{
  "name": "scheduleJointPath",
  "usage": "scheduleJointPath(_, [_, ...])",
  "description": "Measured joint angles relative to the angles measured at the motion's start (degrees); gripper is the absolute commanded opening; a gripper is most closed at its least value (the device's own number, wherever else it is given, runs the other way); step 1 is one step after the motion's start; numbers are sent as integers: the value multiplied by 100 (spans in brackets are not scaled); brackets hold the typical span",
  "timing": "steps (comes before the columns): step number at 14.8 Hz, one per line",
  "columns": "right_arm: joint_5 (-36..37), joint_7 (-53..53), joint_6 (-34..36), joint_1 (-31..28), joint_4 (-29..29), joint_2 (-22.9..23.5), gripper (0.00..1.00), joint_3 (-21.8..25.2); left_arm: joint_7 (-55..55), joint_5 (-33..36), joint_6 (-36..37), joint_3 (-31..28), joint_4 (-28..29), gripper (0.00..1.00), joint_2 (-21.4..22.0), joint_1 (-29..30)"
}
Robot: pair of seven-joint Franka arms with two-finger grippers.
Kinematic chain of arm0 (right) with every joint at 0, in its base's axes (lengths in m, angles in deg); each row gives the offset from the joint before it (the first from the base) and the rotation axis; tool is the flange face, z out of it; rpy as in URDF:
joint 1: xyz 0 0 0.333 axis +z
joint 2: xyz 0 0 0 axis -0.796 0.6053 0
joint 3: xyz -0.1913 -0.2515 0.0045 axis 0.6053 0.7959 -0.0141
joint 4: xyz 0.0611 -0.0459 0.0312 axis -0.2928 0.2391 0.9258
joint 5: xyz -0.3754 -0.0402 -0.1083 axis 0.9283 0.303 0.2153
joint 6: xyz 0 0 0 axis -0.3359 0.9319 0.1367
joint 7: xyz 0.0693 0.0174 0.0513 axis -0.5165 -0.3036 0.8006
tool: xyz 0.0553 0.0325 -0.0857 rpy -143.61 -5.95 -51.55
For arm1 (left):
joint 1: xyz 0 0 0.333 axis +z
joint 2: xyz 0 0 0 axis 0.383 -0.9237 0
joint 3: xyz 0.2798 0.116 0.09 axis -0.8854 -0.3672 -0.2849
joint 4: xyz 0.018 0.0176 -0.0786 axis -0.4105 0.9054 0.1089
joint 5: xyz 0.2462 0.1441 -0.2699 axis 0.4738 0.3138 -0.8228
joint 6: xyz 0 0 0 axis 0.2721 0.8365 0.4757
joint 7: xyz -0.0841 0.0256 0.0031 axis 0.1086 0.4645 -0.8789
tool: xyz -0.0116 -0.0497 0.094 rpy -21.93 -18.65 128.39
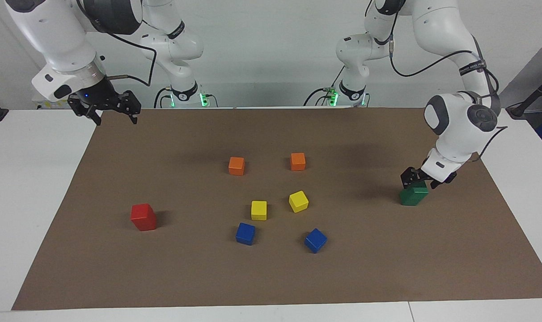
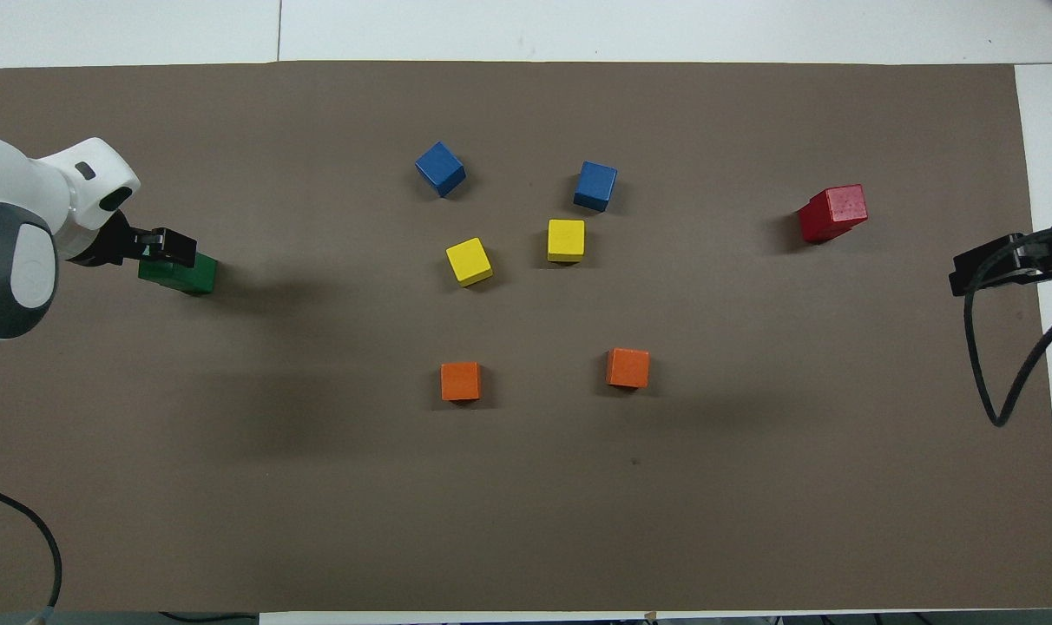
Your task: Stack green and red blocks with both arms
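Left tool (image 1: 419, 180): mine, low over the green stack, fingers spread apart and gripping nothing; the tips sit at the level of the stack's top, and I cannot tell whether they touch it.
Right tool (image 1: 104, 107): mine, raised high near the middle of the brown mat's edge at the right arm's end; fingers spread wide, holding nothing.
Green stack (image 1: 413, 195): the green blocks stand as one dark green pile on the mat at the left arm's end of the worktop, directly under my left tool.
Red stack (image 1: 143, 217): the red blocks stand as one bright red pile on the mat toward the right arm's end, alone, well apart from my right tool.
Orange cubes (image 1: 236, 165): two, side by side mid-mat, nearer to the robots than the other loose cubes.
Yellow cubes (image 1: 259, 210): two, in the middle, between the orange pair and the blue pair.
Blue cubes (image 1: 245, 233): two, farthest from the robots.
Mat (image 1: 271, 277): brown sheet covering most of the white worktop (image 1: 25, 179).
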Motion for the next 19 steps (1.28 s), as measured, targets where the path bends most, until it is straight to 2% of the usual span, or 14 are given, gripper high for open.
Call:
scheduleJointPath(6, [-2,0,175,310,4,-173,100,339,0,-13,1396,89,-192,100,1234,-21])
scheduleJointPath(9, [-2,0,177,313,4,-172,100,355,282,-32,1819,91,-151,100,1621,-182])
scheduleJointPath(14, [-2,0,178,315,4,-172,100,359,738,-358,1809,40,-115,100,1636,-333])
scheduleJointPath(19, [-2,0,178,315,4,-172,100,366,745,-499,2029,-131,-597,100,1313,-372])
